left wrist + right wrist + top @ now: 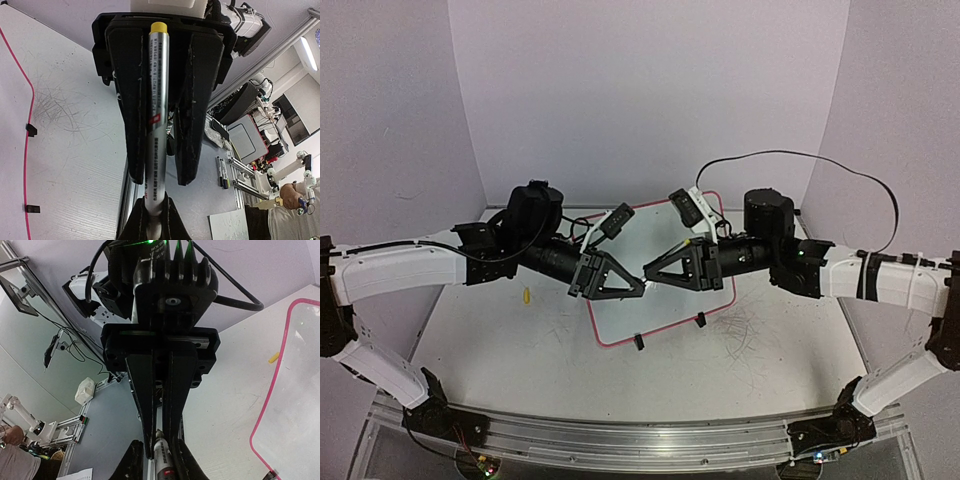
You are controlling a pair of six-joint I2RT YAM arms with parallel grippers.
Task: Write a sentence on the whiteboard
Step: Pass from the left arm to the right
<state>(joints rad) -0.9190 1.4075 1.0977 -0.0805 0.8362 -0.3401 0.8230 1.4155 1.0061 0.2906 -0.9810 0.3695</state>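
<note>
No writing shows on your glossy pink-framed whiteboard [665,315]; left gripper [151,222] clamps the silver marker [157,100], right gripper [161,178] slightly open around it.

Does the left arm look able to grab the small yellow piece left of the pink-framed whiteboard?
Probably not yet: its jaws are shut on the silver, yellow-ended marker. The small yellow piece itself lies uncovered on the table nearby.

Silver marker [156,100], yellow end, red logo; glossy white whiteboard [660,315] framed pink-red; small yellow piece [526,295] at its nine o'clock; grey scribbles [745,330] on white table [500,345] at four o'clock.
</note>
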